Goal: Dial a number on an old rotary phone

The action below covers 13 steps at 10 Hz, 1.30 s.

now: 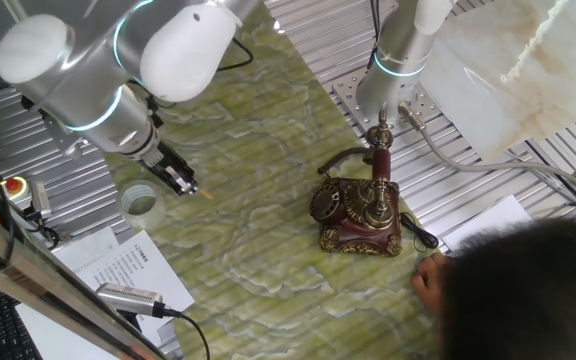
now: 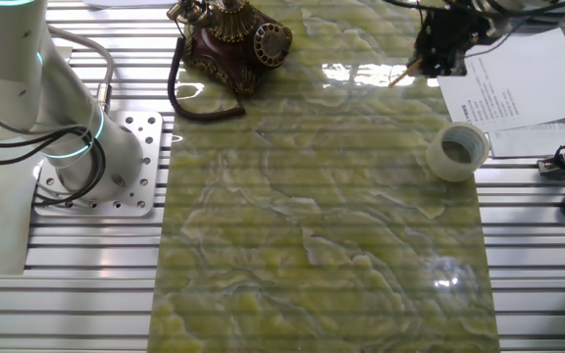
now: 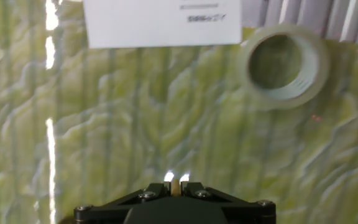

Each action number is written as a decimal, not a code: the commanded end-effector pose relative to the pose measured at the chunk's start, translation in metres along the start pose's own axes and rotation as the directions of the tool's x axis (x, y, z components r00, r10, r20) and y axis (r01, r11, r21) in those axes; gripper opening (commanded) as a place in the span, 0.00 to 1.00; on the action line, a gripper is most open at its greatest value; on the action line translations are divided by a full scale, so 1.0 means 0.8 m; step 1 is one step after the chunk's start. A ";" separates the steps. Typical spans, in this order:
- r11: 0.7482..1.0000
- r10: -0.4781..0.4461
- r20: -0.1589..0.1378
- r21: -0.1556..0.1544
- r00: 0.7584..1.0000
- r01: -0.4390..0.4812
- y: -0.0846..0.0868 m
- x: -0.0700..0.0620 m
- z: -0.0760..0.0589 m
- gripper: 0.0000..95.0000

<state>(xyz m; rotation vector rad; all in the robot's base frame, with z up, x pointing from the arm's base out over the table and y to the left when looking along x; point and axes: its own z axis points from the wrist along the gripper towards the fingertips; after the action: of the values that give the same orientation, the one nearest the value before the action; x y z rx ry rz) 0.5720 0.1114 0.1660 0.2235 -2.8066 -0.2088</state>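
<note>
1. Hovering well apart from the small dark red-brown rotary phone with brass trim (image 1: 359, 212), out over the green marbled tabletop (image 1: 258, 200), far from the round dial (image 1: 329, 203).
2. Pinching a thin wooden stick with a pale tip (image 1: 203, 190) in the black two-finger gripper (image 1: 184, 182); seen from the hand camera, fingers closed tight on the stick (image 3: 174, 186), tip poking out between them.
3. Sitting at the far edge of the green top from the gripper: the phone (image 2: 233, 37), handset resting on its tall brass cradle (image 1: 379, 160), black cord (image 2: 196, 98) curling beside it.
4. Lying closer to the gripper than to the phone: a clear tape roll (image 1: 140, 205) and a white printed sheet (image 1: 123, 268), neither part of the job.
5. Looking like the very start: stick in grasp, nothing dialled as far as can be judged, no contact with any finger hole.
6. Remaining, by this reading: crossing over to the phone, lowering the stick tip into a dial hole, sweeping the dial round, releasing, repeating per digit.
7. Watching from near the phone: a dark-haired person's head (image 1: 528, 290) at the frame corner.
</note>
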 end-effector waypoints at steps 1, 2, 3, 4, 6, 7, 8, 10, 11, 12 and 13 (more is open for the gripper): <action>0.999 0.014 0.006 -0.052 1.000 -0.014 0.012 0.023 0.014 0.00; 0.998 0.023 -0.010 -0.060 1.000 -0.024 0.022 0.036 0.019 0.00; 0.997 0.021 -0.025 -0.070 0.999 -0.022 0.027 0.044 0.021 0.00; 0.997 0.019 -0.032 -0.077 0.999 -0.022 0.030 0.049 0.021 0.00; 0.996 0.018 -0.051 -0.087 0.999 -0.023 0.032 0.060 0.017 0.00; 0.996 0.022 -0.050 -0.087 0.999 -0.026 0.031 0.060 0.017 0.00; 0.996 0.023 -0.049 -0.086 0.999 -0.028 0.031 0.060 0.017 0.00; 0.996 0.030 -0.044 -0.082 0.999 -0.034 0.031 0.060 0.017 0.00; 0.997 0.038 -0.030 -0.062 0.999 -0.040 0.031 0.059 0.017 0.00; 0.999 0.043 0.002 0.000 0.999 -0.043 0.031 0.059 0.017 0.00; 0.999 0.049 0.021 -0.004 0.999 -0.049 0.031 0.059 0.017 0.00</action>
<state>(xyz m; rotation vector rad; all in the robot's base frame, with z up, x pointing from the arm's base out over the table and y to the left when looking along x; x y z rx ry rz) 0.5216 0.1301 0.1722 0.1479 -2.7847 -0.2410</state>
